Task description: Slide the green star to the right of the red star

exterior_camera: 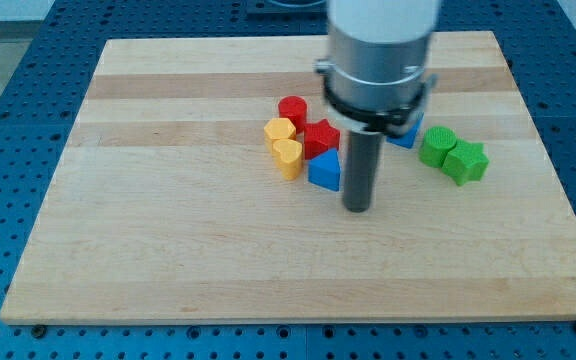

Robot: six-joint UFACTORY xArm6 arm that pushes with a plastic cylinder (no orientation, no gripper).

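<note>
Red cylinder, yellow blocks, blue blocks, green blocks, board.

High oblique view (one camera), near board

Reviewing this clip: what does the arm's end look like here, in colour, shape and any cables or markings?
A wide, pale grey cylindrical housing comes in from the view's top, ringed at its base by a black collar. Below it hangs a straight dark grey rod ending at my tip. No cables or markings are visible.
</note>
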